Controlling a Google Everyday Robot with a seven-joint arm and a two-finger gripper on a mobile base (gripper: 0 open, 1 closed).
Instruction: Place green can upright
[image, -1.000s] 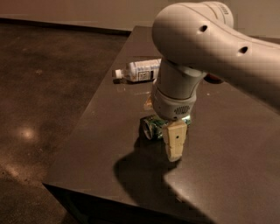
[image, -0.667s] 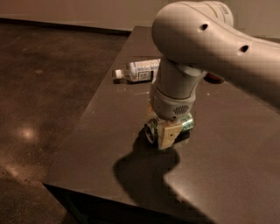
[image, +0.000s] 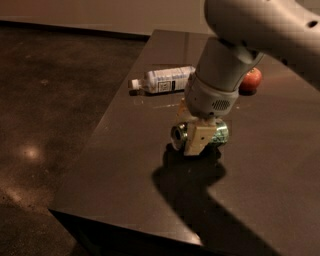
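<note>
The green can (image: 220, 133) lies on its side near the middle of the dark table (image: 125, 165), with its silver end (image: 178, 136) facing left. My gripper (image: 198, 142) comes down from above and is shut on the can's middle. One beige finger (image: 196, 140) crosses the can's front; the other is hidden behind it. The can appears to be held just above the table surface, with its shadow below it.
A clear plastic bottle (image: 163, 80) with a white label lies on its side at the back left of the table. A red round fruit (image: 250, 80) sits behind the arm. The table's left edge (image: 95, 135) and front edge drop to a dark floor.
The fingers, which stood beside the can a second ago, have come around it and closed on it. The can now sits between them on its side.
</note>
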